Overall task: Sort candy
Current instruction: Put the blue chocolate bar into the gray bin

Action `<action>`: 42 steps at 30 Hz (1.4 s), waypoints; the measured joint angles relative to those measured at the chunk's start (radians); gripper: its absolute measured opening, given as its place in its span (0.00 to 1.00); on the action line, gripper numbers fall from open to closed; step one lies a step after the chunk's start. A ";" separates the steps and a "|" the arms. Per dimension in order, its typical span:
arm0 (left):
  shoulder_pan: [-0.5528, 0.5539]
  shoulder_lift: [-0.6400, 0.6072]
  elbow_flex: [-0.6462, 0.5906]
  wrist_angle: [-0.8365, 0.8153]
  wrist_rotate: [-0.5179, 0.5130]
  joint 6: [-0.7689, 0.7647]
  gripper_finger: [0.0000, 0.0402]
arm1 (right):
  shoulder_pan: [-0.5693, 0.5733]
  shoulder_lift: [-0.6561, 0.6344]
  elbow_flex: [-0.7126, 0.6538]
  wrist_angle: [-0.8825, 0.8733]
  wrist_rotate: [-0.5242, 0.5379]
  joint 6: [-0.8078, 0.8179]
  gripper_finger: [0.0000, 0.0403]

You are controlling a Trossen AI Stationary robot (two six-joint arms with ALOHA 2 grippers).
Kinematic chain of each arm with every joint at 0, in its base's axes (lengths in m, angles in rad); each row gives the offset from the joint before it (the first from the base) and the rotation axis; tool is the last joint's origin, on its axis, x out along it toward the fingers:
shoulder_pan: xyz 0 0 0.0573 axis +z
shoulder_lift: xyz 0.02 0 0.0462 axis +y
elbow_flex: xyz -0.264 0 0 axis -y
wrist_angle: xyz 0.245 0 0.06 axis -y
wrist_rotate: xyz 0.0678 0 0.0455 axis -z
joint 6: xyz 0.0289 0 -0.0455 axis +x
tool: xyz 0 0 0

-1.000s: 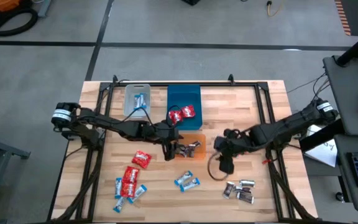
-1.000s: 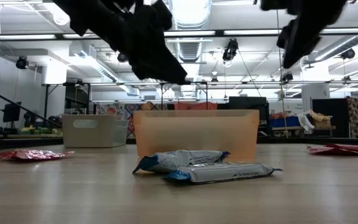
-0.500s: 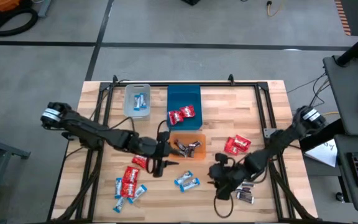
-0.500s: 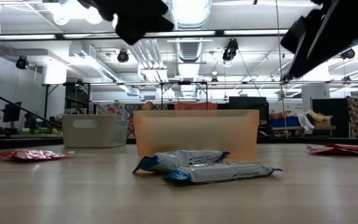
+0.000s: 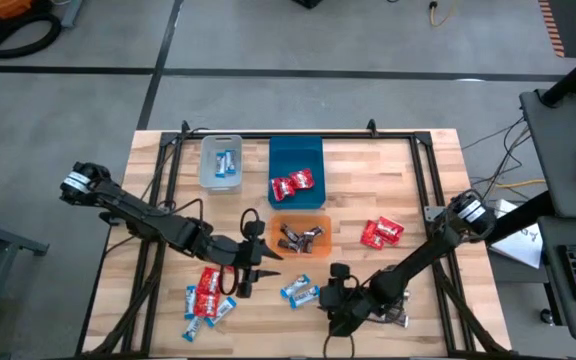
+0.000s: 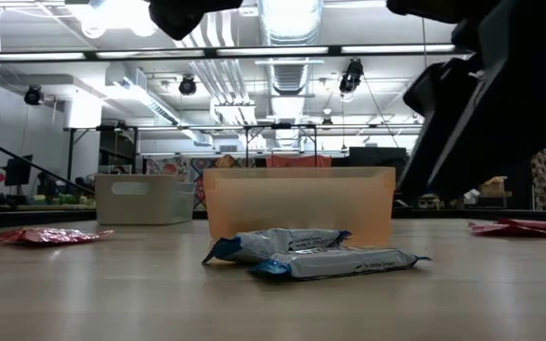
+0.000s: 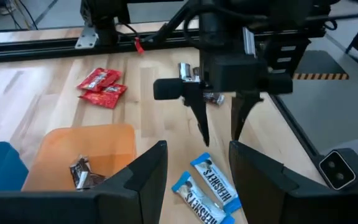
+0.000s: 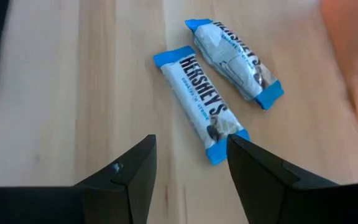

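Wooden table (image 5: 438, 180), seen from above w/ both arms reaching in over its near half. Left arm runs in from 9 o'clock; left gripper (image 5: 260, 266) sits just left of table centre, fingers apart, holding nothing. Right arm comes from 3 o'clock down toward 6; right gripper (image 5: 330, 300) hangs low near the front edge, fingers spread, empty. In the left wrist view the right gripper (image 7: 219, 127) points down at a slant w/ its two fingers parted above the wood.

Bins: blue bin (image 5: 296, 160) at 12 o'clock of centre, w/ red candies (image 5: 292, 184) lying at its near end. Clear bin (image 5: 221, 162) just left of it, blue-and-white candy inside. Orange bin (image 5: 301, 236) at centre, holding dark brown-silver candies (image 5: 298, 238).

Loose candy on the wood:
- two blue-and-white bars (image 5: 301, 292) btwn the two grippers, at 6 o'clock of the orange bin, side by side; right wrist view shows them (image 8: 201, 102) just ahead of the parted fingers, not touched.
- red + blue-and-white pile (image 5: 206, 296) at 7 o'clock.
- red pair (image 5: 380, 232) at 3 o'clock of the orange bin.
- brown-silver pieces (image 5: 400, 318) at 5 o'clock, partly hidden by the right arm.
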 joint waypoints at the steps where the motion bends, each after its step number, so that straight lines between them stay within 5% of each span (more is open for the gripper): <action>1: 0.000 0.000 0.000 -0.002 0.000 -0.003 0.39 | 0.000 0.014 0.018 -0.008 0.015 -0.013 0.46; 28: 0.000 0.000 -0.002 -0.020 -0.002 -0.049 0.39 | -0.057 0.175 0.091 0.019 0.028 -0.116 0.46; 42: 0.000 0.000 -0.002 -0.022 -0.002 -0.057 0.39 | -0.068 0.171 0.086 0.033 -0.028 -0.136 0.05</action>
